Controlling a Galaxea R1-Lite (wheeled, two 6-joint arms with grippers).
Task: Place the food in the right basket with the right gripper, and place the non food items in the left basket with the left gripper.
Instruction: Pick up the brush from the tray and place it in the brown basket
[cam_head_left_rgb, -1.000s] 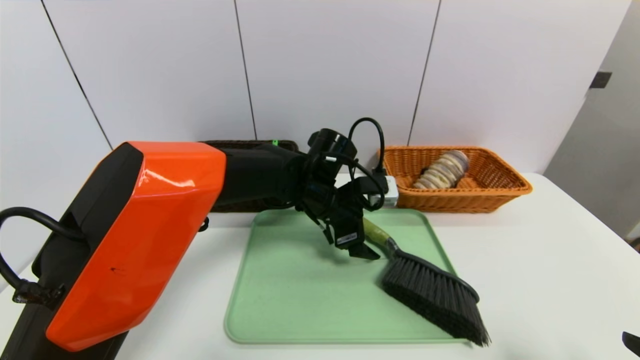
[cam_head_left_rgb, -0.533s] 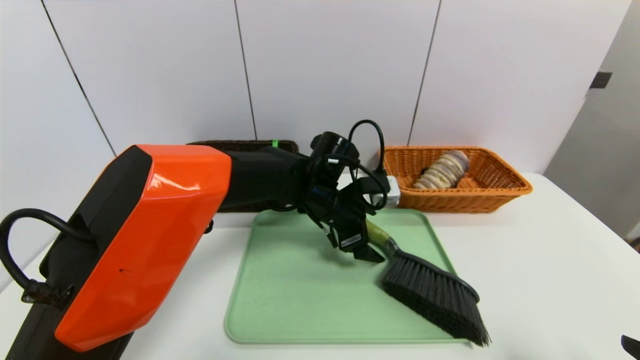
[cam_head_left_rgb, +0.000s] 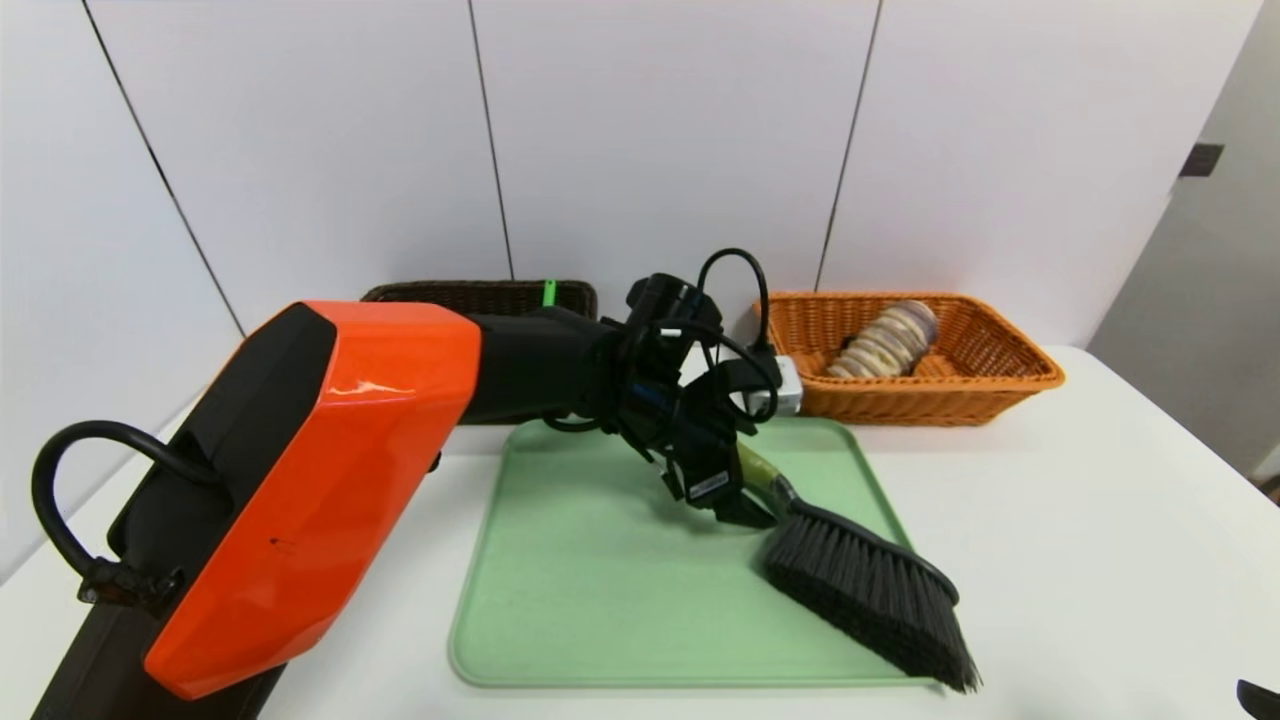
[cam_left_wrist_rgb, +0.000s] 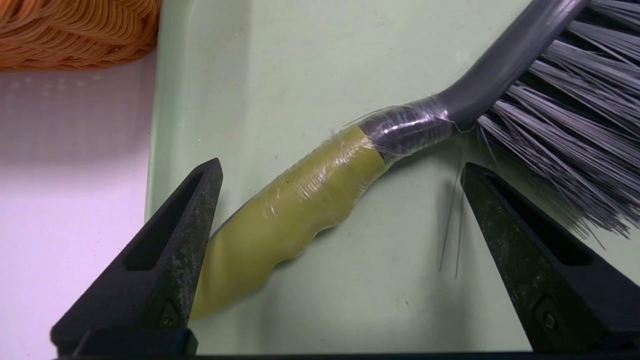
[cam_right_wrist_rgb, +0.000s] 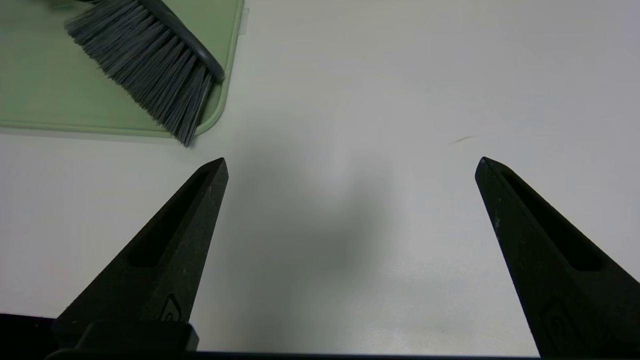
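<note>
Green tray (cam_head_left_rgb: 600, 600) | brush (cam_left_wrist_rgb: 310, 200) handle between spread left gripper (cam_left_wrist_rgb: 340, 167) fingers, untouched

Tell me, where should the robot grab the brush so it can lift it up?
Probably by the olive-green handle, coming down from above. The brush lies flat on the green tray, its handle slim and wrapped, while the bristles are floppy. The open left gripper already has a finger either side of it.
</note>
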